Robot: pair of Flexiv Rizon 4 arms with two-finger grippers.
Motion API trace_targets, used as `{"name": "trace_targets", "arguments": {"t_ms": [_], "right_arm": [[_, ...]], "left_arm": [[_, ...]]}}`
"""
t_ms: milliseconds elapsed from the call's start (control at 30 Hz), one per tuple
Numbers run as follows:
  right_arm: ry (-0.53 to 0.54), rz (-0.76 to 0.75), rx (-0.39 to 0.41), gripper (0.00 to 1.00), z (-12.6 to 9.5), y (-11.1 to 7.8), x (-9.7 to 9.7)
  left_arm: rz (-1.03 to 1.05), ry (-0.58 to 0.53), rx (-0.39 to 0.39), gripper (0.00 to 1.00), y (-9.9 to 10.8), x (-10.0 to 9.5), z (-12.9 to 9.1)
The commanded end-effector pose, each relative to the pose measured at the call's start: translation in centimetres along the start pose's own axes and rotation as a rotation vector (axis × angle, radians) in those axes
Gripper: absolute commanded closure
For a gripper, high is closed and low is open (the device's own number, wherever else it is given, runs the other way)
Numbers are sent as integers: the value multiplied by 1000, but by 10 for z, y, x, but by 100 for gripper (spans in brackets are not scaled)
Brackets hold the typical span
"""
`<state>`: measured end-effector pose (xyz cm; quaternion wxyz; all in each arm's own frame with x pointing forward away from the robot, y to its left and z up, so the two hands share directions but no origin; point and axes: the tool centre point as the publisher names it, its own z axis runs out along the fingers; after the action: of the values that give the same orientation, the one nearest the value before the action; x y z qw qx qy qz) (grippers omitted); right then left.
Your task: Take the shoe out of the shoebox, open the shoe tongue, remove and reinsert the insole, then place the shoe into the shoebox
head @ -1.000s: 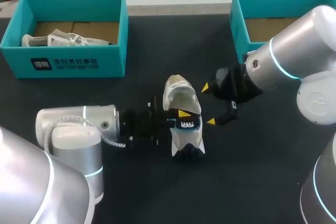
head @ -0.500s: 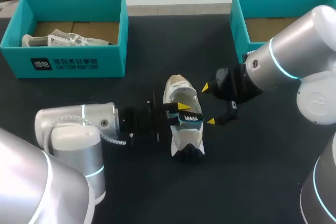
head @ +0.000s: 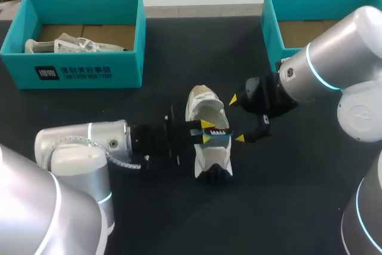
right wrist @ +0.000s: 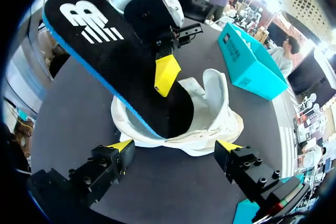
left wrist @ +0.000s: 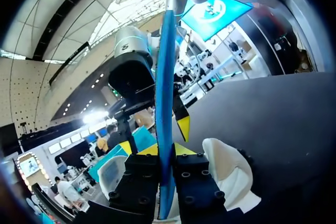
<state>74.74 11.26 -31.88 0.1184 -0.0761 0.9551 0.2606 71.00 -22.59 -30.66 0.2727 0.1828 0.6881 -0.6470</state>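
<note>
The white shoe lies on the dark worktop between the two arms, its dark end toward the robot and its opening up. The left tool reaches over it from the side and pinches the insole, a black sheet with a blue rim. From the left wrist the insole shows only edge-on, as a thin blue strip running up between the black fingers. From the right wrist one yellow fingertip presses on its black face, while the opposite finger is hidden behind it. The insole's lower end sits inside the shoe, how deep cannot be made out, and the rest slants up out of the opening. The right tool hangs spread just beside the shoe's other flank, neither tip plainly touching it. At the far left a teal shoebox holds a second shoe, partly masked by the box wall. The right-hand shoebox is cut off by the right arm.
</note>
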Motion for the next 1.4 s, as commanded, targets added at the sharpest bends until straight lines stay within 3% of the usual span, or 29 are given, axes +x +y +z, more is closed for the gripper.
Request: {"name": "trace_targets", "arguments": {"t_ms": [33,367,733,1000,1067,1167,1333,1400], "right_arm": [[-2,0,0,0,1,0,1],[-2,0,0,0,1,0,1],[-2,0,0,0,1,0,1],[-2,0,0,0,1,0,1],[-2,0,0,0,1,0,1],[-2,0,0,0,1,0,1],[-2,0,0,0,1,0,1],[-2,0,0,0,1,0,1]], "left_arm": [[-3,9,-2,98,-2,8,-5],[120,46,-40,100,20,19,5],[208,61,-59,100,48,10,12],[195,38,-101,100,55,4,5],[196,34,-101,80,51,3,3],[198,28,-84,71,41,2,3],[198,14,-57,79,28,1,3],[198,13,-49,90,24,1,3]]}}
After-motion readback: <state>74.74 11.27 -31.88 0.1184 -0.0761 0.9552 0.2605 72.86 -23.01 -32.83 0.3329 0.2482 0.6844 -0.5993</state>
